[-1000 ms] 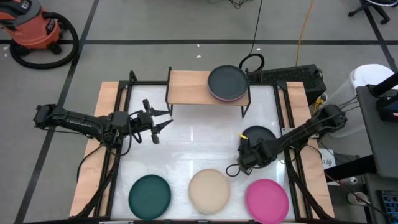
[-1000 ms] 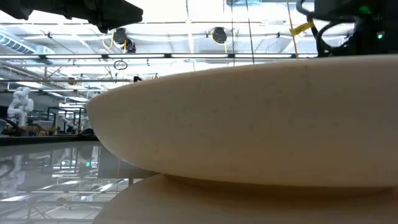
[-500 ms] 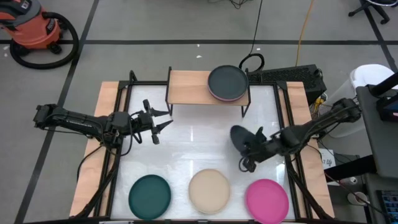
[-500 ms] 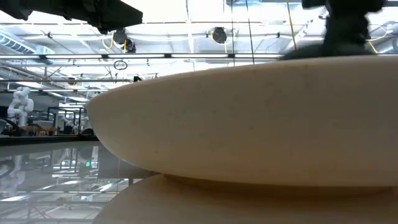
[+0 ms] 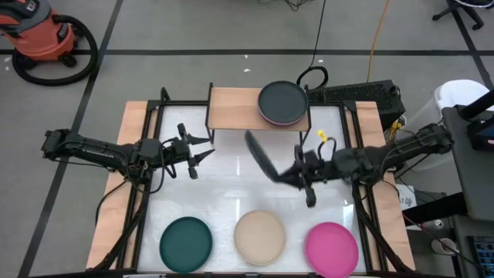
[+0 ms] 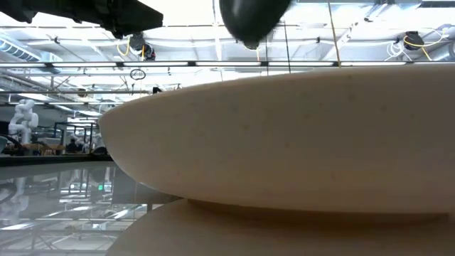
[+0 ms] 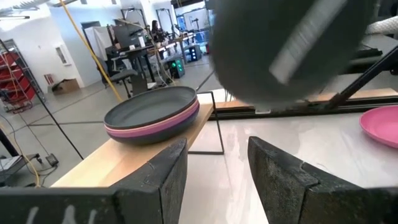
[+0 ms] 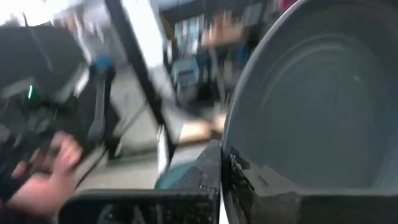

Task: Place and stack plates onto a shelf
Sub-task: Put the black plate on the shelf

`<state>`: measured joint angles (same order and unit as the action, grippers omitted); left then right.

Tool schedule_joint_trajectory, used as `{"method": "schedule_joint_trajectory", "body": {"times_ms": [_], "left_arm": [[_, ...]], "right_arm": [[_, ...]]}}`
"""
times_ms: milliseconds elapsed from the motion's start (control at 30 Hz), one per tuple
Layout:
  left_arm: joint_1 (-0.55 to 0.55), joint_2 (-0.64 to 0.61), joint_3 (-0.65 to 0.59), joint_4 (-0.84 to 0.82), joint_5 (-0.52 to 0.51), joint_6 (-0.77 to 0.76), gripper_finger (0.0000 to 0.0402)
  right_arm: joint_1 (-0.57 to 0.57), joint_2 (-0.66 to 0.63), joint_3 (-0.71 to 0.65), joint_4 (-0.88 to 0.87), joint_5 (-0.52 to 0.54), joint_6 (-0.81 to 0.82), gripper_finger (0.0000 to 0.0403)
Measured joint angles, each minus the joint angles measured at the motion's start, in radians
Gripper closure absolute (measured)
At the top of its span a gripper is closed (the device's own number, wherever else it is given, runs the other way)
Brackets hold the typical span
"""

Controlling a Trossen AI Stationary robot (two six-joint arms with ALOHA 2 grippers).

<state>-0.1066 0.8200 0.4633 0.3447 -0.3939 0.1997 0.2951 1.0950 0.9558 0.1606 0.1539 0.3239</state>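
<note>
My right gripper point(image 5: 289, 176) is over the table's middle, just in front of the shelf point(image 5: 231, 108), shut on a dark grey plate point(image 5: 259, 154) that shows almost edge-on from above. The same plate appears at the low view's top point(image 6: 252, 18) and, blurred, in the left wrist view point(image 7: 292, 50). On the shelf's right half sits a stack point(image 5: 282, 103), a dark grey plate on a purple and a pink one point(image 7: 152, 115). My left gripper point(image 5: 202, 150) waits open at the table's left, level with the shelf's front. My right gripper pinches the dark grey plate by its rim point(image 8: 229, 155), one finger point(image 8: 208, 171) on the outer face; the other is on the inner face. It reaches in level from the table's right. The plate is lifted clear and stands steeply tilted, nearly on edge.
Along the near edge lie a teal plate point(image 5: 185, 242), a beige plate point(image 5: 259, 235) that fills the low view point(image 6: 284, 142), and a magenta plate point(image 5: 331, 247). The shelf's left half is bare wood. Black frame rails point(image 5: 147, 185) run along the table's sides.
My right gripper has lifted the dark grey plate off the table's right side and carried it up and toward the left, to the middle in front of the shelf. The plate has tipped from lying flat to standing nearly on edge.
</note>
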Motion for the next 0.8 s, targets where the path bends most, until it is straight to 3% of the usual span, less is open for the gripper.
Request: {"method": "schedule_joint_trajectory", "body": {"times_ms": [67, 167, 233, 333, 600, 800], "left_arm": [[0.0, 0.0, 0.0, -0.001, 0.0, 0.001, 0.0227], [0.0, -0.01, 0.0, -0.052, -0.015, 0.067, 0.0227], [-0.005, -0.051, -0.001, -0.1, -0.093, 0.113, 0.0227], [-0.007, -0.121, 0.001, -0.137, -0.215, 0.103, 0.0227], [-0.008, -0.279, 0.0, -0.282, -0.211, 0.078, 0.0227], [-0.008, -0.414, 0.0, -0.415, -0.21, 0.034, 0.0227]], "right_arm": [[-0.049, 0.0, 0.006, 0.079, 0.0, -0.036, 0.0403], [-0.144, 0.026, 0.089, -0.072, -0.018, -0.003, 0.0403], [-0.187, 0.07, 0.144, -0.161, 0.027, -0.023, 0.0403], [-0.243, 0.156, 0.223, -0.219, 0.014, -0.08, 0.0403], [-0.369, 0.381, 0.47, -0.245, -0.105, -0.264, 0.0403], [-0.444, 0.517, 0.593, -0.265, -0.109, -0.365, 0.0403]]}}
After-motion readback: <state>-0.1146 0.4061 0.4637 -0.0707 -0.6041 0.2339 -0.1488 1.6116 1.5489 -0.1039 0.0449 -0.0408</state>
